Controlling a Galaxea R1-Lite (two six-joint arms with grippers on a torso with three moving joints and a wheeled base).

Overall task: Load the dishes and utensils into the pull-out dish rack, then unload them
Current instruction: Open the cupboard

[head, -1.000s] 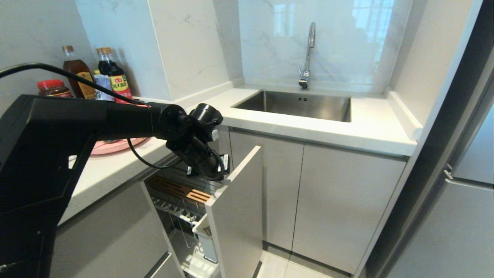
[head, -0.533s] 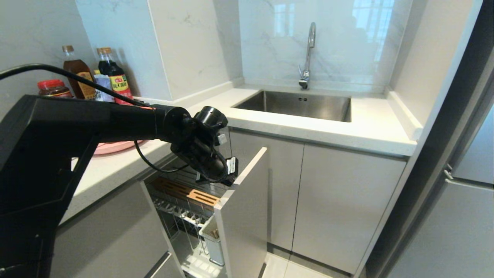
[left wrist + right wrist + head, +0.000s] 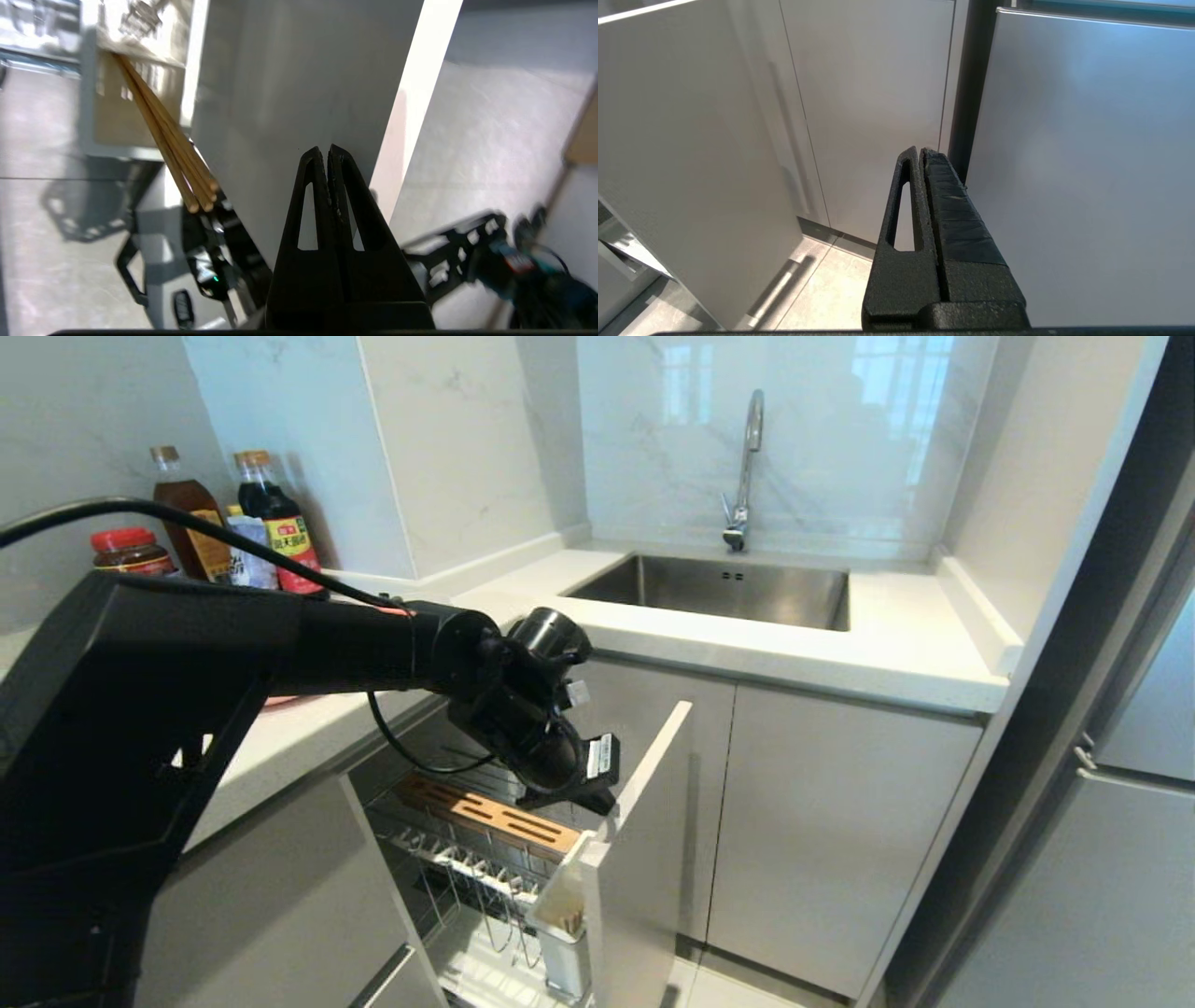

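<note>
Sliding outward: the pull-out dish rack [image 3: 523, 859] now stands farther from the cabinet than a second ago, its pale grey front panel [image 3: 644, 859] drawn along by the left claw [image 3: 597, 795], which is clenched on nothing and hooked behind the panel's top edge. More of the slotted wooden strip [image 3: 490, 815] and chrome prongs is exposed. By this reading the opening step is nearly done and loading has not begun. A bundle of chopsticks [image 3: 168, 140] stands in the utensil box [image 3: 563, 933] at the rack's front corner. The pink plate [image 3: 280, 700] lies on the white bench [image 3: 308, 733], mostly hidden by the arm. Sauce bottles [image 3: 271, 518] occupy the bench's back-left corner; a steel sink [image 3: 719, 590] lies beyond. The right claw [image 3: 923, 154], clenched and empty, hangs before the cabinet doors.
</note>
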